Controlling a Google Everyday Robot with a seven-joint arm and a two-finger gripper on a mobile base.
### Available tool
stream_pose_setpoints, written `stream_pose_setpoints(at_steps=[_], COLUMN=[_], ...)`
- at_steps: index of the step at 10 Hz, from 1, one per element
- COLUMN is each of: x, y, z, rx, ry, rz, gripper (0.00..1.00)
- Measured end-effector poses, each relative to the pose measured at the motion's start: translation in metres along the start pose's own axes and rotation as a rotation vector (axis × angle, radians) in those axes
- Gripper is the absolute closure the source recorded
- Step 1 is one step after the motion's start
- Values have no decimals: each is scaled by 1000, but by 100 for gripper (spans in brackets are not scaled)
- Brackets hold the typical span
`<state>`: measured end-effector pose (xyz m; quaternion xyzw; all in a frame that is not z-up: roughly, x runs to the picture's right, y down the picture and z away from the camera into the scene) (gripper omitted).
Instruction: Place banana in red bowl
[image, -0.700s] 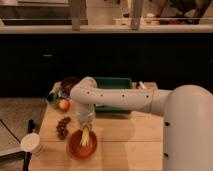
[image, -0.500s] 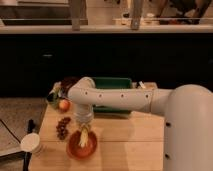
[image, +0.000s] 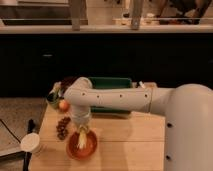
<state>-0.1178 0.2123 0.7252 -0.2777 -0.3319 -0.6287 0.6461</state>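
**Camera view.** One arm (image: 115, 97) reaches from the right across the worktop (image: 131, 146). It ends in the hand (image: 82, 129), which points straight down above the red bowl (image: 72, 150). The banana (image: 82, 141) shows as a pale yellow shape directly under the hand, its lower end inside the rim of the bowl.

**Change since the two earlier pictures.**
- Arm, hand and banana have moved a little to the left. The shift is small but clear.
- The bowl has not moved.
- A dark cluster of fruit (image: 63, 127) lies just left of the bowl, and a round orange fruit (image: 63, 105) lies behind the cluster. A green tray (image: 111, 83) is partly hidden by the arm, and a white round object (image: 31, 142) sits at the left edge. All keep their positions.

**State of the hand.** It cannot be told whether the hand is clenched on the banana or has released it.

**Meaning for the task.** The carry appears nearly complete, and the arm is still moving slowly left over the bowl. The likely remaining steps are release and a straight upward withdrawal. The hand should lift clear without dragging the banana over the rim.
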Motion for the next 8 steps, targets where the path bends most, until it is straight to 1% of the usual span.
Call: stream_pose_setpoints(at_steps=[1,5,8], x=[0,2,4], y=[-1,1,6], z=[0,2,2], rx=[1,0,3], ry=[-2,-14,-13], rz=[-3,0,16], gripper=[20,20,20])
